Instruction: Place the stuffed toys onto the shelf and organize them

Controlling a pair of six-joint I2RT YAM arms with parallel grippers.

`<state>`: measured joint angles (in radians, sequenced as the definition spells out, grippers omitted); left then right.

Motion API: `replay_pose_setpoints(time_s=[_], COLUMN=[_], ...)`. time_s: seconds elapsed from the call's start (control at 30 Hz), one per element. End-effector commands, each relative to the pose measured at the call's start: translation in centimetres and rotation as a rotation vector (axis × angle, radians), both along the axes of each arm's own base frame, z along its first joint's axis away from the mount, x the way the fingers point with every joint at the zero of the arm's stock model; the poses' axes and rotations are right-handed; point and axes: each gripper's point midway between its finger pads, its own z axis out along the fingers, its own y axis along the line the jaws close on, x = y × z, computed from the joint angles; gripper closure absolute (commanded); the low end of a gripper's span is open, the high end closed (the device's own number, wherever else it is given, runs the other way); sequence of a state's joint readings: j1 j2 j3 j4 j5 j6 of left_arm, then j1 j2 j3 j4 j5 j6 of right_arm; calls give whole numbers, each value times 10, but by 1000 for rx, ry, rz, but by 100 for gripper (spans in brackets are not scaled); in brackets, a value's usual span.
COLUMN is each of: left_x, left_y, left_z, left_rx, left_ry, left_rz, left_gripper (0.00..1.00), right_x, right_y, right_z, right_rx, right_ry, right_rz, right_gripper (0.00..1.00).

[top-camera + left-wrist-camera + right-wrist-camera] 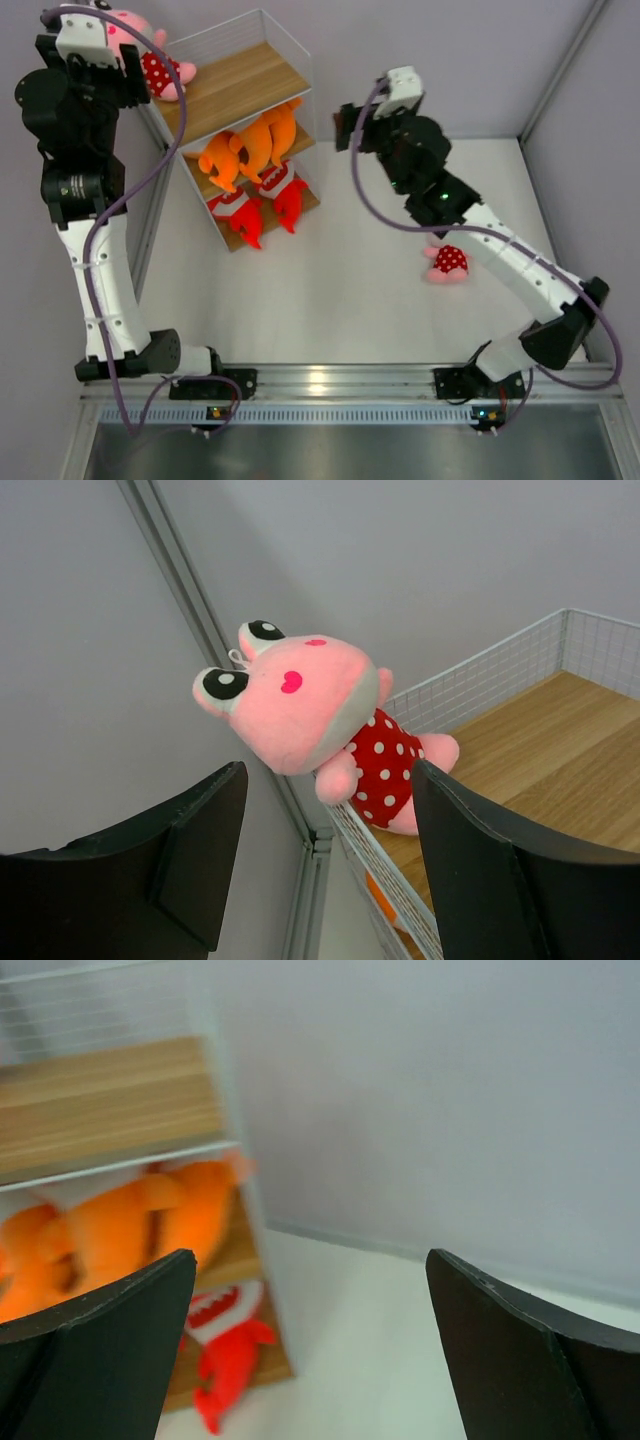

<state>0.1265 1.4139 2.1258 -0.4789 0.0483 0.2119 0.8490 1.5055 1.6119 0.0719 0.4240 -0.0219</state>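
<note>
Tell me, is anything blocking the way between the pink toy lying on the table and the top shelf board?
Nothing visible does. Only bare table lies between the pink toy, partly under the right arm, and the shelf. Its top board is mostly free; a second pink toy leans at its left edge.

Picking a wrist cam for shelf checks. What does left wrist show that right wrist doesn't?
Left wrist only: a pink toy in a red polka-dot dress, perched at the corner of the top board, leaning over the wire rim.
Right wrist only: blurry orange sharks on the middle tier, a red shark on the bottom tier, the table. Left wrist catches just an orange sliver below the rim.
Both: the shelf, its top board and wire frame; the left end effector and right end effector are each open, gripping nothing.
</note>
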Motion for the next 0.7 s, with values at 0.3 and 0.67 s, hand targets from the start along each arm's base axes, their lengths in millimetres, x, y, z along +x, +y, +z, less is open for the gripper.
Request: replay_pose_setpoints(time_s=[0.3,0.67], left_x=[-47,-65], left_y=[-40,-70], left_z=[-31,-42], left_rx=[-37,-82], left_ry=[58,115], left_rz=[-188,-347], left_gripper=[30,31], right_x=[4,-15], right_y=[-290,-293], right_z=[-262,-384], right_rx=[-146,-197], right_ry=[806,1006], right_rz=[-629,-586], right_gripper=[1,38])
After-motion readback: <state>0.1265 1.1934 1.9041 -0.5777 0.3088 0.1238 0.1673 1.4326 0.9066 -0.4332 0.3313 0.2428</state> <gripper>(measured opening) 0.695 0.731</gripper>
